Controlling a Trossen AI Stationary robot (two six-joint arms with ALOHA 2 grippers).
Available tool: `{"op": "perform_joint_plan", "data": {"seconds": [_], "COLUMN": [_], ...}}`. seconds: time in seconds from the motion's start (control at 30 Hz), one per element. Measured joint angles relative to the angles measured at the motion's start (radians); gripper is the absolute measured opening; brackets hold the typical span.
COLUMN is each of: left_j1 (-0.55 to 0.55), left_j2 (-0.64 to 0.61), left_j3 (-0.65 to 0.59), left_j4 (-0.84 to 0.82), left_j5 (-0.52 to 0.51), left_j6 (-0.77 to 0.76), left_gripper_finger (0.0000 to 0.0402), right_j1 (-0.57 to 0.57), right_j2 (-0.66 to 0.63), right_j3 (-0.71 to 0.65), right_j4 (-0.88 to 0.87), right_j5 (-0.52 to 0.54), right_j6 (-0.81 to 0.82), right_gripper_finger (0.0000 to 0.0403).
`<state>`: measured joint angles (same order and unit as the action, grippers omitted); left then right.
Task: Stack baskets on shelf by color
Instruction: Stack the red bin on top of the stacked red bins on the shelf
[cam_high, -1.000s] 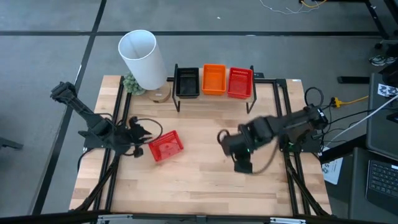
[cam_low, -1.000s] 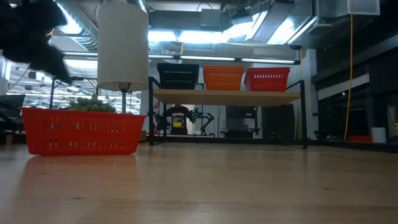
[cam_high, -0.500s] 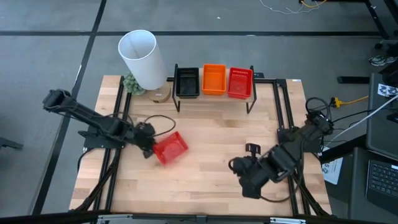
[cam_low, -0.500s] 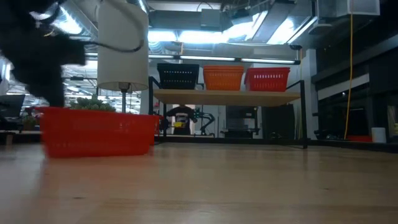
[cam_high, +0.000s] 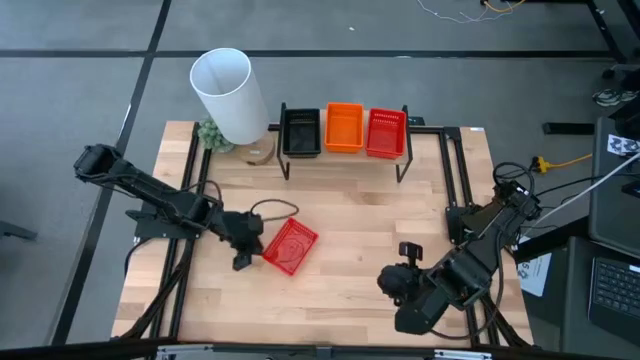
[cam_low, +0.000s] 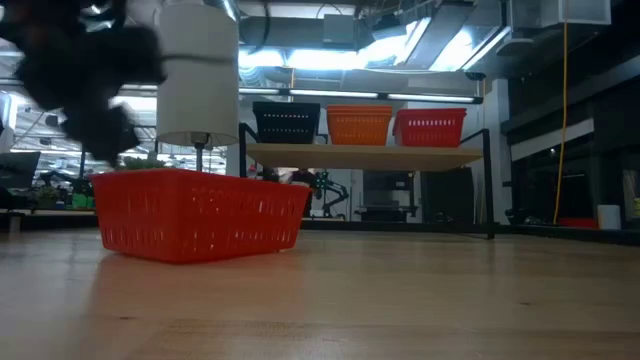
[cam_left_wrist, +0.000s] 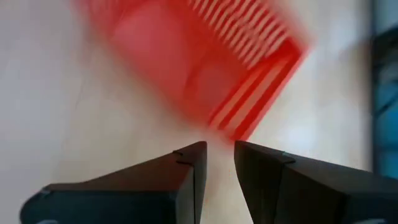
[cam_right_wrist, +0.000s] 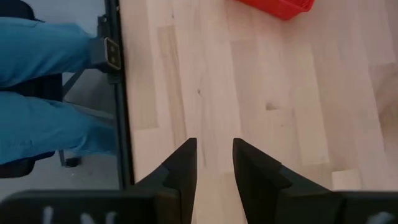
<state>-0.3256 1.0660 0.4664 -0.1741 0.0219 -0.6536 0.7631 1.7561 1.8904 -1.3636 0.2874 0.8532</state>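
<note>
The left gripper (cam_high: 243, 243), fingers nearly together and holding nothing, sits just beside a red slatted plastic basket (cam_high: 290, 246) on the wooden surface (cam_high: 340, 200); the right gripper (cam_high: 405, 283), likewise narrowed, waits near the surface's front edge.

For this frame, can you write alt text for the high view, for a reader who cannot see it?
Seen from above, the left gripper sits beside a lone red basket lying askew mid-table. On the shelf at the far edge stand black, orange and red baskets; the right gripper waits near the front right.

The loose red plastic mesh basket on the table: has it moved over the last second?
Yes. The red mesh basket has slid rightward across the tabletop, toward its centre and slightly away from the wooden shelf, and turned; the left gripper is beside it.
</note>
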Motion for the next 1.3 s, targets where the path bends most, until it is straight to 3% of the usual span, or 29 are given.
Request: {"op": "perform_joint_plan", "data": {"seconds": [0.23, 0.33, 0.4, 0.57, 0.63, 0.77, 0.9, 1.07, 1.3], "left_j1": [-0.054, -0.043, -0.023, 0.033, 0.051, 0.063, 0.061, 0.033, -0.014], "left_j2": [0.004, 0.090, 0.174, 0.395, 0.459, 0.507, 0.491, 0.366, 0.166], "left_j3": [0.004, 0.004, 0.002, 0.054, 0.115, 0.245, 0.317, 0.334, 0.333], "left_j4": [-0.164, -0.119, -0.010, 0.497, 0.555, 0.362, 0.111, -0.062, -0.277], "left_j5": [-0.038, -0.051, -0.069, -0.080, -0.075, -0.008, -0.039, -0.093, -0.196], "left_j6": [-0.020, -0.017, 0.000, 0.103, 0.166, 0.277, 0.306, 0.308, 0.290], "left_gripper_finger": [0.0071, 0.0063, 0.0057, 0.0049, 0.0048, 0.0048, 0.0048, 0.0048, 0.0048], "right_j1": [0.033, 0.035, 0.035, 0.035, 0.035, 0.035, 0.035, 0.012, -0.095], "right_j2": [0.000, 0.000, 0.000, 0.000, 0.000, 0.006, 0.046, 0.118, 0.211], "right_j3": [0.000, 0.000, 0.000, 0.000, 0.000, 0.000, 0.000, 0.000, -0.001], "right_j4": [0.001, 0.002, 0.002, 0.006, 0.008, 0.011, 0.000, 0.012, 0.117], "right_j5": [0.034, 0.034, 0.042, 0.118, 0.138, 0.179, 0.202, 0.195, 0.038], "right_j6": [0.008, 0.006, 0.005, -0.028, -0.030, 0.015, 0.012, -0.074, -0.284], "right_gripper_finger": [0.0102, 0.0102, 0.0102, 0.0102, 0.0102, 0.0102, 0.0102, 0.0102, 0.0102]}}
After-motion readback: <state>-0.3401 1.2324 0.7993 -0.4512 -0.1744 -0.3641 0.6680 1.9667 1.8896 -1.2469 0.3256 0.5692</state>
